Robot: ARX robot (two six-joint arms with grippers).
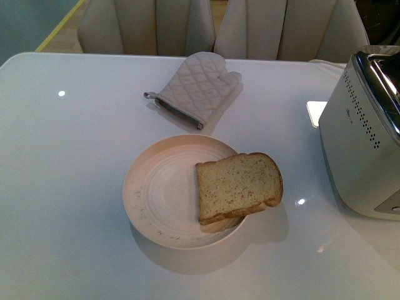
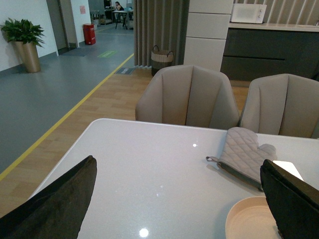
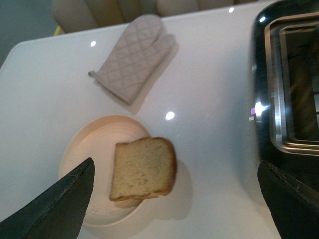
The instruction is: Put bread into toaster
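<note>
Bread [image 1: 239,186] lies flat on the plate [image 1: 156,187] on the desk [image 1: 69,187], overhanging the plate's toaster [image 1: 362,125] side. Right hand [image 3: 174,167] is spread wide and empty, with the bread showing between its fingers, untouched. Left hand [image 2: 178,162] is also wide and empty, the plate's rim beside one finger.

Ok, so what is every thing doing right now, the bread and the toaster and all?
bread: lying flat on the plate, poking over its rim, not held.
plate: flat on the table, bread on it.
toaster: upright, top slots showing no bread.
oven mitt: lying flat, apart from the plate.
left tool: open, holding nothing.
right tool: open, holding nothing.
</note>
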